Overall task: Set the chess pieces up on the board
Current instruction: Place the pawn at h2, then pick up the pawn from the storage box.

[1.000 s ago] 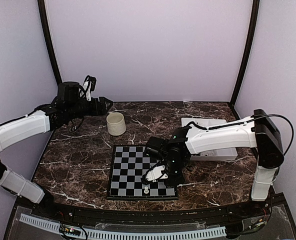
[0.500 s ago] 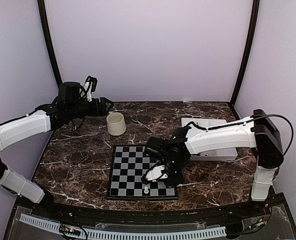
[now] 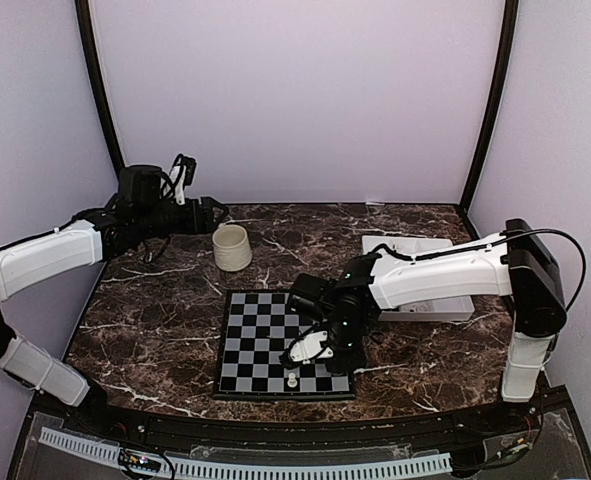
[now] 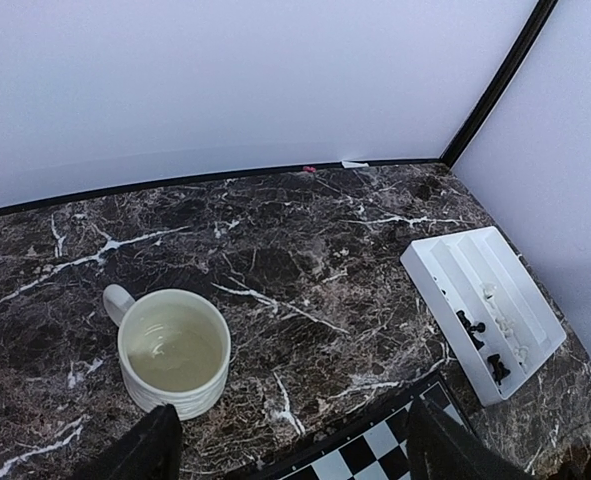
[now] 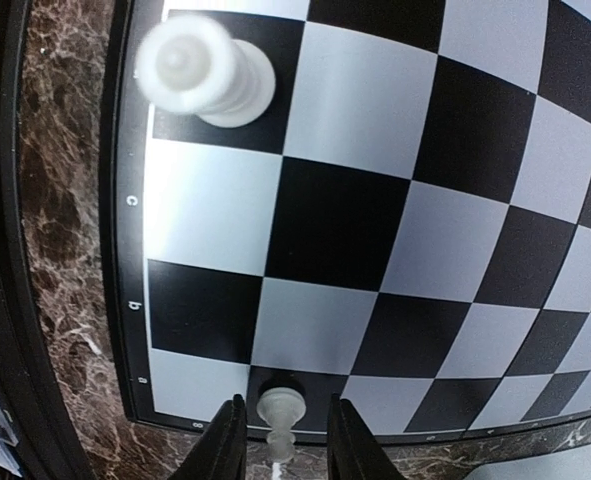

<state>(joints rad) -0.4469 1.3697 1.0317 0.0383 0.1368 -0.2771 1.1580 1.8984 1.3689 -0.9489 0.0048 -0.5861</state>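
Dark marble-patterned table point(image 3: 165, 330) with white veins. Lying directly on it: checkered board point(image 3: 260, 345) near the middle front, cream mug point(image 3: 232, 247) farther back to the left, white compartmented tray point(image 3: 415, 250) off to the right holding small pieces.

Soft, even light fills all views, with faint shadows on the worktop point(image 3: 165, 330). The right wrist view bows the board point(image 5: 375, 200) at its edges, and a near white piece point(image 5: 205, 75) blurs.
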